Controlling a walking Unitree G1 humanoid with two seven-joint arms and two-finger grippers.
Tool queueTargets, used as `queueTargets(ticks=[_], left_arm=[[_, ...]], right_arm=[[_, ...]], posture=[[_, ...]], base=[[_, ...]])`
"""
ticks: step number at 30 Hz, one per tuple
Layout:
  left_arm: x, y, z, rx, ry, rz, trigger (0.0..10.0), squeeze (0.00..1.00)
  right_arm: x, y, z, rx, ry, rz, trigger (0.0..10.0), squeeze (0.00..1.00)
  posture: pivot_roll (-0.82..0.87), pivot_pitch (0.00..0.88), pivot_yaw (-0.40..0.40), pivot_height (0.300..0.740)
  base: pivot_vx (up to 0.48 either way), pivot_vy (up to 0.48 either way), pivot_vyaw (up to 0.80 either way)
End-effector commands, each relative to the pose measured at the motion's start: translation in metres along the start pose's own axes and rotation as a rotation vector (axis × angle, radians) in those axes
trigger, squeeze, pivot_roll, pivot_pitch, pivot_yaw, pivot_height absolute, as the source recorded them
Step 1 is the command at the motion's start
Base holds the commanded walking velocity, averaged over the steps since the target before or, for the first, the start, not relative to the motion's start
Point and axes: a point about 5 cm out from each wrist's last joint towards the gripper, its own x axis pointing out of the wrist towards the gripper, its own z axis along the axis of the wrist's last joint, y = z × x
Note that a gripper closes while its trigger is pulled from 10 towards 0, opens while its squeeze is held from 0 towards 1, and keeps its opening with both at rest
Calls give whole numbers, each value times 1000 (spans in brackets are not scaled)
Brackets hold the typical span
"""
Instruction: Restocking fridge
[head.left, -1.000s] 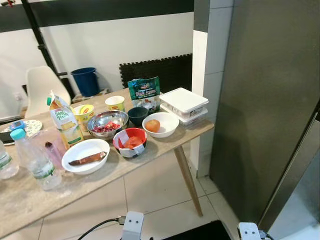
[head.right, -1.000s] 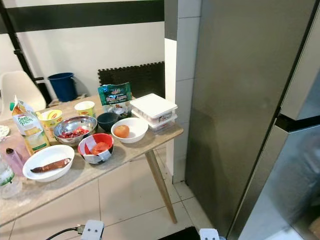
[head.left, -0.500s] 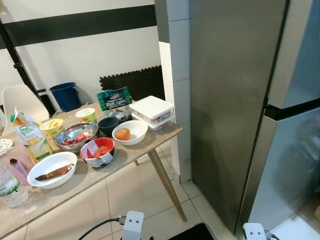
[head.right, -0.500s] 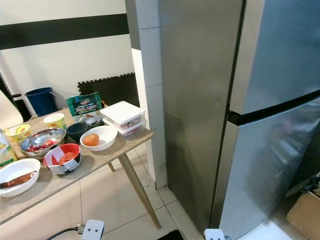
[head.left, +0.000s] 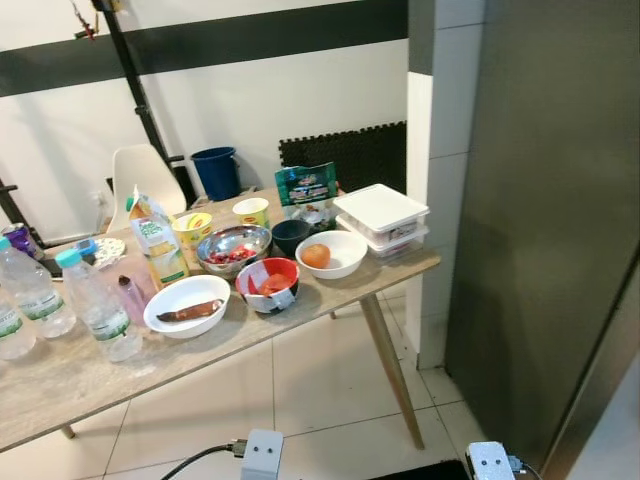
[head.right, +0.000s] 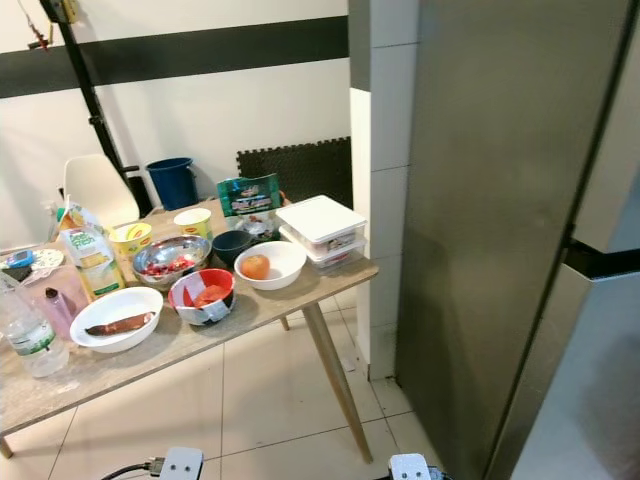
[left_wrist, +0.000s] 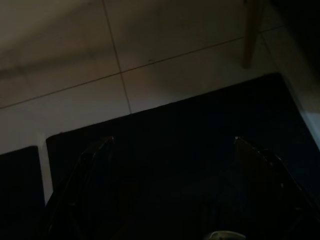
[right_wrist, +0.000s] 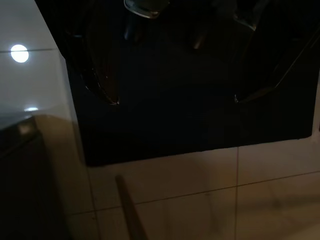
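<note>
the fridge stands at 3 o'clock of the wooden table, a tall grey steel cabinet. the right eye view shows its door front with the dark seam between upper and lower doors; the left eye view shows mostly its flat side panel. the left eye view shows three water bottles at the table's 9 o'clock end; the right eye view cuts that end off and shows one.

table stock, from 3 o'clock to 9 o'clock: stacked white lidded containers, white bowl with an orange fruit, green snack packet, dark bowl, red bowl, steel bowl with red contents, two yellow cups, juice carton, white bowl holding a brown item that is hard to identify. a blue bucket and a white chair stand beyond the table at 12 o'clock.

both wrist views are very dark. the left gripper hangs over a black mat and floor tiles, fingers spread apart and holding nothing. the right gripper hangs over the same kind of mat, fingers likewise apart and empty.
</note>
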Motion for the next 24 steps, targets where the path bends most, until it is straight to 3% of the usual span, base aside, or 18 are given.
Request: queueTargets(ticks=[1, 24], left_arm=[[-2, 7, -1, 3, -4, 16, 10000, 0], [1, 7, 3, 22, -3, -2, 10000, 0]], right_arm=[[0, 0, -1, 4, 7, 7, 10000, 0], [-1, -1, -4, 32, 6, -14, 10000, 0]], posture=[[-20, 10, 60, 740], [-23, 0, 88, 740]], base=[[0, 0, 800], [0, 0, 800]])
